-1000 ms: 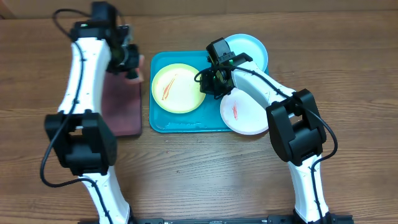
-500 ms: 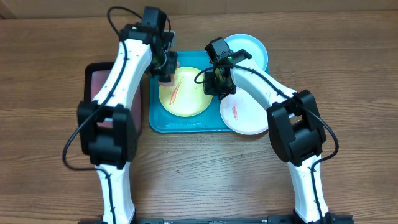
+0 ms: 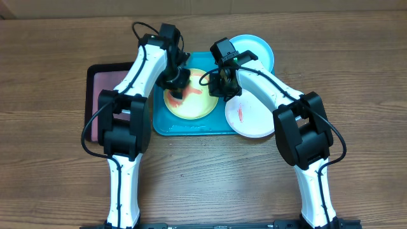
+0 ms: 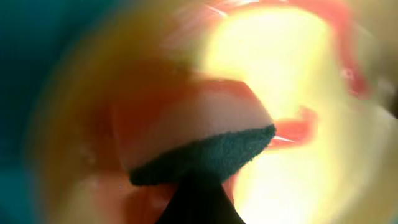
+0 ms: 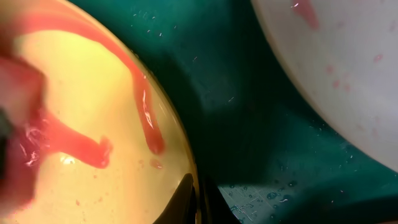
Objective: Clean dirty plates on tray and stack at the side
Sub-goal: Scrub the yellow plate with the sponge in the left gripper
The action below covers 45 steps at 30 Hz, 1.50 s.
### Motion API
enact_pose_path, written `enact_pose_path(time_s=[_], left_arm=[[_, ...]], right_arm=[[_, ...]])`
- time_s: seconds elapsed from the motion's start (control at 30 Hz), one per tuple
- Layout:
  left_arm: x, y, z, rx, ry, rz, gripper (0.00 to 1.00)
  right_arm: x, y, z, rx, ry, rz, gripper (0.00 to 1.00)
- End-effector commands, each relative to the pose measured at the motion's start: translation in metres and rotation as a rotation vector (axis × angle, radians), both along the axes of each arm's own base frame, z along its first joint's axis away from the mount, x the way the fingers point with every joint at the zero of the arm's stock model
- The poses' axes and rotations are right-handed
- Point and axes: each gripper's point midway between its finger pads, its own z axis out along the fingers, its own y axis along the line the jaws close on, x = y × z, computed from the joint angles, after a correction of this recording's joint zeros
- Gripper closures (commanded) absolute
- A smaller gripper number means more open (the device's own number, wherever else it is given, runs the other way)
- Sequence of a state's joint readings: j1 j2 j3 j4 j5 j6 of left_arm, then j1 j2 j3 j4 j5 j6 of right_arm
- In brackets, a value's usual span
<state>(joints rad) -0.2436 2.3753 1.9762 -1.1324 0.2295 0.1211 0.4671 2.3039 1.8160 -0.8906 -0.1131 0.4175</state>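
Note:
The yellow-green plate [image 3: 194, 105] lies in the left half of the teal tray [image 3: 160, 117], smeared red-orange. My left gripper [image 3: 177, 84] is shut on a sponge [image 4: 193, 127], pink with a dark green pad, and presses it on this plate [image 4: 286, 68]. My right gripper [image 3: 220, 87] is shut on the plate's right rim; its fingers [image 5: 198, 198] pinch the rim of the plate [image 5: 81, 106] over the tray [image 5: 249, 124]. The white plate [image 3: 253, 117], with a red smear, overhangs the tray's right edge and also shows in the right wrist view [image 5: 348, 56]. The light blue plate [image 3: 257, 51] lies at the tray's back right corner.
A smaller black-rimmed tray with a pinkish inside [image 3: 95, 95] lies on the wooden table left of the teal tray. Both arms reach over the teal tray from the front.
My left arm has swung right from the black-rimmed tray onto the yellow-green plate with the sponge. The thin red streak on the plate is now spread wider. The right arm has moved slightly right.

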Motion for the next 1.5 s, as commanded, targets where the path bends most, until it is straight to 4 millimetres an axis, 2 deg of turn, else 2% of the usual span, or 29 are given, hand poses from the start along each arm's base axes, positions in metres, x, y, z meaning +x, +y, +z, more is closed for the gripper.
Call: enact_pose_path(time_s=[0.0,0.1,0.13,0.17,0.23,0.33,0.43,0.57,0.73,0.8,0.83,0.93,1.0,1.1,1.17,1.4,1.47], left_arm=[[-0.037,-0.056,-0.013,-0.219,0.116,-0.195,0.96],[-0.036,-0.053,-0.013,-0.21,0.119,-0.179,0.96],[-0.032,-0.046,-0.016,-0.172,0.115,-0.136,0.96],[-0.026,-0.034,-0.021,-0.107,0.11,-0.068,0.96],[-0.013,0.006,-0.028,0.106,0.091,0.143,0.96],[-0.01,0.057,-0.025,0.37,0.063,0.382,0.96],[-0.014,0.08,-0.014,0.489,0.055,0.467,0.96],[-0.01,0.09,-0.004,0.546,0.02,0.526,0.96],[0.028,0.077,-0.007,0.454,-0.116,0.525,0.96],[0.046,0.054,-0.009,0.324,-0.154,0.417,0.96],[0.053,0.035,-0.009,0.226,-0.167,0.336,0.96],[0.062,-0.006,-0.004,0.019,-0.188,0.189,0.96],[0.062,-0.025,-0.001,-0.066,-0.19,0.134,0.96],[0.049,-0.047,0.003,-0.154,-0.161,0.023,0.96],[0.031,-0.056,0.003,-0.189,-0.11,-0.06,0.96],[-0.032,-0.041,0.0,-0.145,0.105,-0.217,0.96],[-0.035,-0.034,-0.001,-0.11,0.123,-0.21,0.96]], right_arm=[[0.007,-0.006,0.001,-0.037,-0.034,-0.006,0.96],[0.007,-0.006,0.001,-0.037,-0.034,-0.006,0.96],[0.007,-0.006,0.001,-0.037,-0.034,-0.006,0.96],[0.007,-0.006,0.001,-0.037,-0.034,-0.006,0.96],[0.007,-0.006,0.001,-0.037,-0.034,-0.006,0.96],[0.007,-0.006,0.001,-0.037,-0.034,-0.01,0.96],[0.008,-0.005,0.001,-0.035,-0.035,-0.013,0.96],[0.008,-0.006,0.001,-0.028,-0.031,-0.015,0.96],[0.008,-0.007,0.001,-0.029,-0.029,-0.016,0.96],[0.007,-0.007,0.001,-0.03,-0.028,-0.016,0.96],[0.007,-0.007,0.001,-0.03,-0.027,-0.016,0.96],[0.007,-0.007,0.001,-0.03,-0.028,-0.016,0.96],[0.008,-0.007,0.001,-0.03,-0.028,-0.016,0.96],[0.007,-0.007,0.001,-0.03,-0.027,-0.016,0.96],[0.007,-0.007,0.001,-0.03,-0.027,-0.016,0.96],[0.007,-0.005,0.001,-0.023,-0.024,-0.013,0.96],[0.007,-0.005,0.001,-0.023,-0.024,-0.013,0.96]])
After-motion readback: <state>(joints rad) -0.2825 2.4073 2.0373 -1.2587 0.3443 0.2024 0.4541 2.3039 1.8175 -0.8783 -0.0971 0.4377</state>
